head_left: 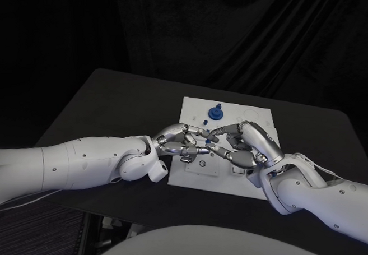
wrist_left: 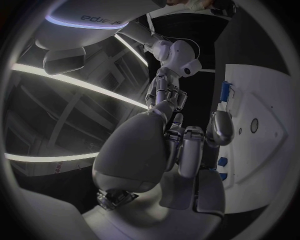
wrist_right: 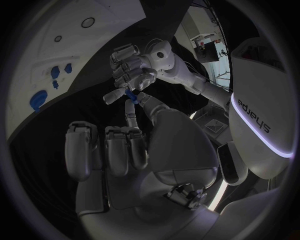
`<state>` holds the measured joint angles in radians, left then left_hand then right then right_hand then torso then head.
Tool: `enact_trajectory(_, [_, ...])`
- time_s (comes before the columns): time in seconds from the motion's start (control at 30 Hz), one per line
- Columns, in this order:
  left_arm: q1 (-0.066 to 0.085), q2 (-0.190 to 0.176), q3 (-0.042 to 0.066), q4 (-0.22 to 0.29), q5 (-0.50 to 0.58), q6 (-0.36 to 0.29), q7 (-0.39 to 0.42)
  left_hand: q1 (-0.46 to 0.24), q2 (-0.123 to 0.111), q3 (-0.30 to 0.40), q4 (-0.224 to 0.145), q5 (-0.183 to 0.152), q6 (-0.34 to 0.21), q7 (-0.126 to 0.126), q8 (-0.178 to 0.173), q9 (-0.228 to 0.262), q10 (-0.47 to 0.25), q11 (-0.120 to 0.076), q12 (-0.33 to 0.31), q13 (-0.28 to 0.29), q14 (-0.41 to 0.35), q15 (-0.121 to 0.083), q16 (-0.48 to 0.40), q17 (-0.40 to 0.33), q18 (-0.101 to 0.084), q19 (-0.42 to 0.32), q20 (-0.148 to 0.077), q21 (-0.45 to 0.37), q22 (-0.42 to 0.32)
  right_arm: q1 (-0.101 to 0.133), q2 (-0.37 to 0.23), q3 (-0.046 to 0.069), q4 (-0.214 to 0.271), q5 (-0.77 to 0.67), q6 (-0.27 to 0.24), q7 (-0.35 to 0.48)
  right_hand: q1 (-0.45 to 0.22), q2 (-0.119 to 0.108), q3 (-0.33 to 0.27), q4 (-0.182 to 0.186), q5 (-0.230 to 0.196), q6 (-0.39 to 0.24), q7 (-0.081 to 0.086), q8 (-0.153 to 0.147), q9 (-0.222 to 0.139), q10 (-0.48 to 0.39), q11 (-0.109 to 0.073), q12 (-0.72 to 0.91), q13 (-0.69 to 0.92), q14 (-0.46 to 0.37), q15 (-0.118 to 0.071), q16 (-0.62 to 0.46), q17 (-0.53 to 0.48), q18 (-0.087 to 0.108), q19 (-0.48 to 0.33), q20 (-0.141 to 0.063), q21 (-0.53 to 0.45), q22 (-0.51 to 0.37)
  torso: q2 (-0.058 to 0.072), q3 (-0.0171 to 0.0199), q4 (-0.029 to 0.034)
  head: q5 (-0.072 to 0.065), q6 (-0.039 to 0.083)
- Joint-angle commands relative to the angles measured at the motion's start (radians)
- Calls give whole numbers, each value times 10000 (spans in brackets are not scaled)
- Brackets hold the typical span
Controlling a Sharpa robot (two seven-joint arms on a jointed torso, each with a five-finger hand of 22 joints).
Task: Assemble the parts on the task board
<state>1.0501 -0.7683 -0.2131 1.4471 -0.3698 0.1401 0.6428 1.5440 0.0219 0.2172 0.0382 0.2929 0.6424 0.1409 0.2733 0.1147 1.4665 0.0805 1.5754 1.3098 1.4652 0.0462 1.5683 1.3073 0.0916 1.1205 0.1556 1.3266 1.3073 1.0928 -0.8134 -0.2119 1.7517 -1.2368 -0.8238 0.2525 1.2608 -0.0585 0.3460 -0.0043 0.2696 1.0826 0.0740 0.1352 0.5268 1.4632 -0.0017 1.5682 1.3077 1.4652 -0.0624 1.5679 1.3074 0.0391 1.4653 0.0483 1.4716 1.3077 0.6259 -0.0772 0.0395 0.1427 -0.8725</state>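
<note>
The white task board [head_left: 231, 163] lies in the middle of the black table. A large round blue part [head_left: 215, 112] stands near its far edge, also visible from the right wrist [wrist_right: 39, 100] and the left wrist [wrist_left: 225, 92]. Both hands meet just above the board's middle. My left hand [head_left: 179, 141] and right hand [head_left: 244, 143] hold a small blue part [wrist_right: 130, 94] between their fingertips, with the other fingers curled in. Small blue parts [head_left: 208, 131] show at the fingertips in the head view. More small blue parts [wrist_right: 56, 72] sit in the board.
The board [wrist_right: 44, 45] has round holes [wrist_right: 87, 22] toward one end. Bare black table [head_left: 112, 102] lies left of the board, less to the right [head_left: 321, 132]. Both forearms cross the table's near half.
</note>
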Motion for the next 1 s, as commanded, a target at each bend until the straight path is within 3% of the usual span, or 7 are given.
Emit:
enact_trajectory(0.03, [-26, 41, 8, -12, -10, 541, 178, 9, -105, 44, -142, 96, 220, -109, 159, 51, 1043, -117, -46, 2610, 1056, -107, 25, 2635, -15, 357, -48, 162, 718, -22, 11, 4, 16, -8, -29, -162, 77, 61, 41, 7, 32, 65, -9, 37, 14, 1076, 66, 26, 2631, 1056, 72, 29, 2634, -130, 547, 65, -56, 2291, 0, -3, 4, -7, -2])
enact_trajectory(0.2, [-29, 46, 8, -41, -10, 666, 242, -58, -145, 121, -239, 191, 366, -442, 342, 109, 1043, -212, -46, 2610, 1056, -191, 25, 2635, -56, 559, -127, 286, 851, -22, 8, 5, 18, -8, -22, -180, 79, 64, 38, 12, 30, 68, -8, 37, 17, 1076, 67, 26, 2631, 1056, 73, 29, 2634, -131, 547, 66, -54, 2291, 3, -3, 0, -17, -2])
enact_trajectory(0.37, [-30, 32, 8, -58, -10, 738, 273, -127, -148, 176, -313, 208, 655, -557, 613, 213, 1043, -265, -46, 2610, 1056, -247, 25, 2635, -104, 766, -184, 411, 983, -22, -11, 5, 28, -8, -9, -200, 79, 64, 38, 12, 30, 68, -8, 37, 17, 1076, 67, 26, 2631, 1056, 73, 29, 2634, -131, 547, 66, -54, 2291, 1, -4, 0, -14, -2])
enact_trajectory(0.5, [-31, 26, 8, -69, -10, 765, 313, -165, -140, 216, -394, 241, 954, -558, 867, 351, 1043, -301, -46, 2610, 1056, -279, 25, 2635, -127, 876, -225, 480, 1065, -22, -25, 5, 34, -8, 12, -223, 81, 65, 36, 15, 29, 70, -9, 38, 19, 1076, 68, 26, 2631, 1056, 73, 29, 2634, -132, 548, 66, -50, 2292, 1, -2, 1, -22, -2])
enact_trajectory(0.67, [-32, 21, 8, -88, -10, 846, 313, -162, -154, 230, -444, 283, 961, -610, 917, 391, 1043, -307, -46, 2610, 1056, -288, 25, 2635, -154, 1001, -237, 551, 1132, -22, -41, 4, 43, -8, 50, -262, 86, 65, 35, 15, 29, 71, -10, 38, 20, 1076, 68, 26, 2631, 1056, 74, 29, 2634, -131, 548, 67, -51, 2292, -2, -1, -2, -40, -2])
enact_trajectory(0.83, [-33, 18, 8, -103, -10, 963, 252, -241, -125, 229, -520, 384, 1155, -510, 1240, 639, 1043, -327, -46, 2610, 1056, -310, 25, 2635, -170, 1066, -263, 597, 1198, -22, -51, 4, 51, -8, 69, -282, 92, 66, 36, 13, 30, 72, -11, 38, 21, 1076, 67, 26, 2631, 1056, 74, 29, 2634, -131, 548, 67, -51, 2292, 0, 2, 2, -37, -2])
enact_trajectory(1.0, [-33, 12, 8, -116, -10, 1003, 162, -286, -108, 222, -541, 379, 1175, -407, 1345, 737, 1043, -329, -46, 2610, 1056, -313, 25, 2635, -169, 1057, -270, 594, 1210, -22, -54, 4, 65, 9, 86, -269, 92, 66, 36, 13, 30, 72, -11, 38, 21, 1076, 67, 26, 2631, 1056, 74, 29, 2634, -131, 548, 67, -51, 2292, 2, -5, 2, -38, -2])
